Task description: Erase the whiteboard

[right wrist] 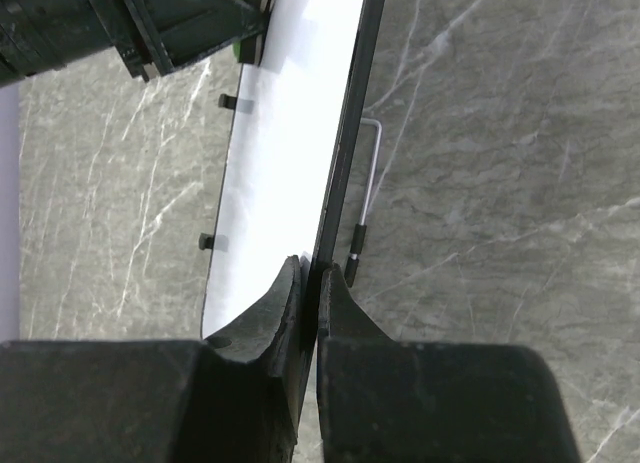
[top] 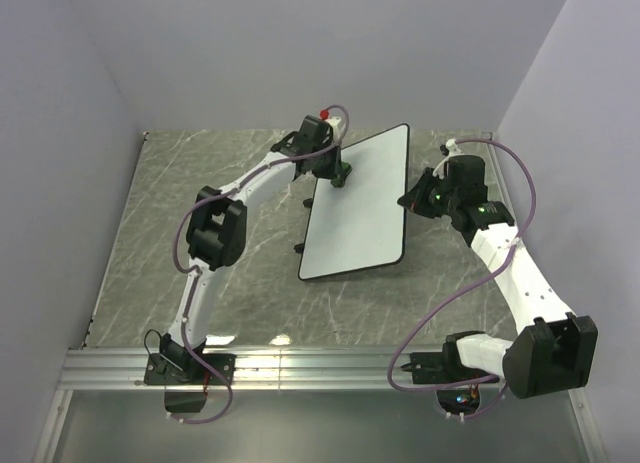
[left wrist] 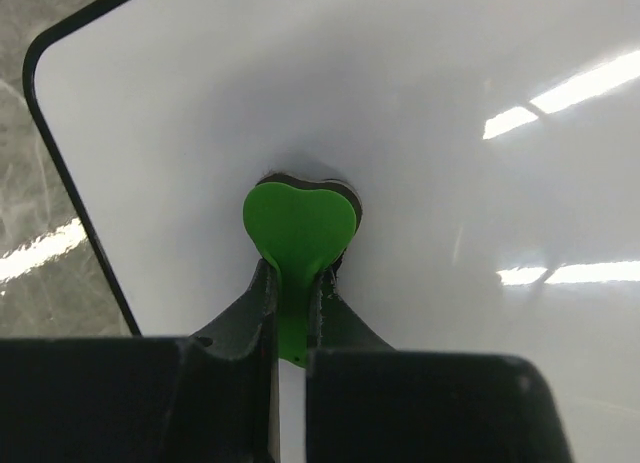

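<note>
You're pinching the whiteboard (top: 360,208) by its right rim, right gripper (right wrist: 312,275) jaws closed on it; it's sitting tilted on the table (top: 200,283); left gripper (left wrist: 295,288) is clamping the green eraser (left wrist: 300,223) against its face; board's looking stiff, light, slick, so rim's the place to be gripping.

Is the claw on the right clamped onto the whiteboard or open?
Clamped: the right gripper has its fingers pinching the whiteboard by its black rim, no gap.

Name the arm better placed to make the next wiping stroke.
Left. The left tool grips the green eraser against the whiteboard; the right tool is clamped on its edge, likely steadying it.
</note>
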### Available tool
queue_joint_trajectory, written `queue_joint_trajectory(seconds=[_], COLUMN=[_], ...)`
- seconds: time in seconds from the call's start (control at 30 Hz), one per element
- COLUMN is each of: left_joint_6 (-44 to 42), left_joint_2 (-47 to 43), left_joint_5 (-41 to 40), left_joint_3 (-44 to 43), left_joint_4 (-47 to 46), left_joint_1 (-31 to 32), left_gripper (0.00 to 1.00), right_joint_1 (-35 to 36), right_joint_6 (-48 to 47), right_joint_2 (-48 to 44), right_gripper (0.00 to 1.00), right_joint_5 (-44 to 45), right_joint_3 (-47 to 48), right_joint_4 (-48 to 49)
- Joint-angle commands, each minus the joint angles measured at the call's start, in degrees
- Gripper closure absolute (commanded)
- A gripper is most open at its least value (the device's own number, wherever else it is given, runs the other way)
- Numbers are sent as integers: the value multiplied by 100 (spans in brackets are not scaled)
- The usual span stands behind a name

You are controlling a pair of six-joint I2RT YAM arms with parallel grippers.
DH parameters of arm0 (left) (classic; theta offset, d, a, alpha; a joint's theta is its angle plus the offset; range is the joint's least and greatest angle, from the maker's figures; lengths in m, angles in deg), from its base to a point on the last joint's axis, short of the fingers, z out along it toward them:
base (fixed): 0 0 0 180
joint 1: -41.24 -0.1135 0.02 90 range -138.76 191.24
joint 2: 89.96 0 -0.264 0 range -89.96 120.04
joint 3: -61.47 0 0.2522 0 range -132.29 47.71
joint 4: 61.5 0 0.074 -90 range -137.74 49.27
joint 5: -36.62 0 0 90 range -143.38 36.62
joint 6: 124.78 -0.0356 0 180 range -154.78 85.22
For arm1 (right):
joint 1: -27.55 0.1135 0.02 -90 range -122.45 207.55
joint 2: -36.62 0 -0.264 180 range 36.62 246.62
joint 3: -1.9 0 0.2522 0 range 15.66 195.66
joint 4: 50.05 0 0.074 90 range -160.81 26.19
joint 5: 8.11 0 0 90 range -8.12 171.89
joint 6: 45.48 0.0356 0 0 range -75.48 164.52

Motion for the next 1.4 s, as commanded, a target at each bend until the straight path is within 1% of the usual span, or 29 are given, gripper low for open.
queue_joint_trajectory(seconds=[0.0,0.03,0.1,0.13,0.2,0.27,0.3,0.33,0.37,0.47,0.57,0.73,0.83,0.87,0.9,0.93,0.97,1.0,1.03,1.07,1.1,1.13,1.17,1.2,1.23,1.27,1.3,1.33,1.37], left_joint_6=[-167,-229,-413,-476,-572,-573,-503,-468,-407,-309,-204,42,157,191,192,183,218,236,253,323,384,437,542,622,683,771,824,877,921], left_joint_2=[-40,-136,-636,-847,-1515,-2102,-2289,-2465,-2780,-3247,-3319,-3144,-2959,-2898,-2888,-2888,-2923,-2958,-3011,-3116,-3178,-3239,-3370,-3441,-3529,-3704,-3810,-4003,-4083], left_joint_5=[248,354,486,531,662,742,759,838,961,1330,1278,1164,699,280,102,-82,-284,-643,-768,-900,-1241,-1314,-1315,-1793,-1972,-2078,-2166,-2315,-2290], left_joint_3=[494,582,1161,1659,2145,2802,3024,3453,3648,4352,4520,4275,3864,3731,3599,3336,3203,3098,2922,2842,2763,2615,2535,2395,2341,2315,2271,2270,2288], left_joint_4=[658,721,704,669,625,660,643,599,546,178,45,-104,114,220,455,545,641,764,809,844,897,1002,1055,1134,1239,1275,1310,1337,1345], left_joint_1=[240,266,319,389,451,547,582,644,670,846,1004,1022,1013,1013,1013,1013,1005,996,944,908,873,786,724,610,548,469,294,197,83], left_gripper=[100,100,100,100,100,100,100,100,100,100,100,100,100,100,100,96,82,77,66,59,53,46,44,39,31,30,26,17,17], right_joint_1=[408,417,408,408,417,417,408,417,408,425,408,408,417,408,408,417,417,408,417,417,408,408,417,417,408,417,408,408,408], right_joint_6=[-757,-766,-775,-784,-775,-792,-801,-810,-810,-784,-740,-731,-713,-722,-731,-731,-722,-722,-722,-705,-713,-705,-696,-696,-704,-696,-687,-678,-661], right_joint_2=[29,20,20,3,11,20,20,29,46,99,152,117,46,20,-15,-50,-76,-129,-156,-173,-208,-226,-252,-287,-305,-323,-349,-358,-375], right_gripper=[100,100,100,100,100,100,100,100,100,100,100,100,100,100,100,100,100,100,100,100,100,100,100,100,100,100,100,100,100], right_joint_5=[-990,-973,-938,-911,-903,-885,-876,-859,-858,-885,-946,-938,-920,-903,-894,-885,-867,-859,-858,-841,-841,-832,-823,-815,-797,-771,-744,-736,-718], right_joint_3=[-120,-76,-49,-67,-75,-67,-67,-41,-49,-40,-67,-32,3,12,4,-5,-23,-32,-40,-58,-67,-76,-84,-93,-93,-111,-128,-137,-146], right_joint_4=[-682,-700,-718,-709,-700,-682,-674,-682,-656,-595,-507,-454,-454,-463,-463,-445,-436,-436,-428,-427,-419,-401,-410,-384,-366,-366,-322,-305,-304])
